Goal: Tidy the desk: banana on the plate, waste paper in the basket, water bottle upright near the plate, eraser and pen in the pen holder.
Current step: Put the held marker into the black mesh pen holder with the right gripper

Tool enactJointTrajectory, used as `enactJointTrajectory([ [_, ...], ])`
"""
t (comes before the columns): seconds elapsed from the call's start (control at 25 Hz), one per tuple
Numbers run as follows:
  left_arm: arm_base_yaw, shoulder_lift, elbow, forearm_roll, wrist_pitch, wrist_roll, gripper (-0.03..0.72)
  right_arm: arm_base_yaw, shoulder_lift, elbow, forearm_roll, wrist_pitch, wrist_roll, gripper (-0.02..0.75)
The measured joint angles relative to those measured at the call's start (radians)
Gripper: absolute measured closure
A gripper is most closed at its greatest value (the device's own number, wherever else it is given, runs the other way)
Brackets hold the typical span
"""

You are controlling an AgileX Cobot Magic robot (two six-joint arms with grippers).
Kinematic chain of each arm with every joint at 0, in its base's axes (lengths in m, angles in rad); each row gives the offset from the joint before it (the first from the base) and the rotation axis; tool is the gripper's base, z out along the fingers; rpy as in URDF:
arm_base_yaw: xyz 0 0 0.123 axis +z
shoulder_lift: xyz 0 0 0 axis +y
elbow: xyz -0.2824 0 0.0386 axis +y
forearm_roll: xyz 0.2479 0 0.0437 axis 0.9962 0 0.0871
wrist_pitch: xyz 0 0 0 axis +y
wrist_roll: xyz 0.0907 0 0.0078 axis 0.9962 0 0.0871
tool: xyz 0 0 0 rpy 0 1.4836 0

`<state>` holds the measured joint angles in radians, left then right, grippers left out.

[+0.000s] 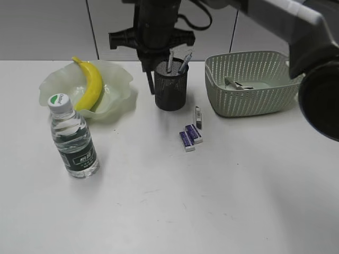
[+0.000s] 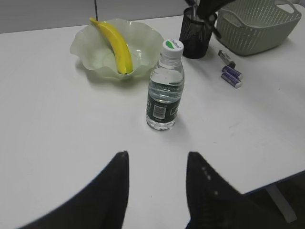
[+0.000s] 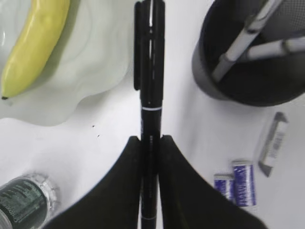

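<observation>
**Desk tidy: black pen clamped in the right gripper, erasers lying loose on the desk**

Starting closest to us on the desk [image 1: 222, 201]: the water bottle [image 1: 73, 138] stands upright, white cap on, just in front of the plate [image 1: 119, 79]. Our left gripper [image 2: 157, 186] hangs over bare tabletop on the near side of that bottle, fingers half open with nothing between them.

A bit further back, in the middle, we've got two small purple-and-white erasers [image 1: 190, 137] lying side by side, and a grey-sleeved one [image 1: 198, 117] just behind them. All three are out on the desk, in front of the pen holder [image 1: 171, 84].

Our right gripper [image 3: 151, 143] has its fingers closed tight on a black pen [image 3: 150, 81], which points down, its tip over the desk beside the plate, left of the holder. Two grey pens [image 1: 177, 62] already stand in the holder.

Back left, the banana [image 1: 92, 84] lies in the plate. Back right, the waste paper [image 1: 237, 84] sits inside the basket [image 1: 249, 98].
</observation>
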<state>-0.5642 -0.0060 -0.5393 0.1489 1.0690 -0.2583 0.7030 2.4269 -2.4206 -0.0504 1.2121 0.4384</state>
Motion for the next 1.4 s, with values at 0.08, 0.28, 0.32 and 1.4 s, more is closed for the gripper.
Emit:
enactJointTrajectory([
  [0.08,0.000,0.000,0.000,0.000,0.000,0.000,0.387,0.000,-0.038,0.000,-0.050,0.000,-0.018,0.657],
  [0.28,0.000,0.000,0.000,0.000,0.000,0.000,0.387,0.000,-0.110,0.000,-0.127,0.001,-0.058,0.657],
  [0.32,0.000,0.000,0.000,0.000,0.000,0.000,0.387,0.000,-0.123,0.000,-0.133,0.001,-0.062,0.657],
  [1.4,0.000,0.000,0.000,0.000,0.000,0.000,0.387,0.000,-0.198,0.376,-0.355,-0.495,0.051,0.657],
])
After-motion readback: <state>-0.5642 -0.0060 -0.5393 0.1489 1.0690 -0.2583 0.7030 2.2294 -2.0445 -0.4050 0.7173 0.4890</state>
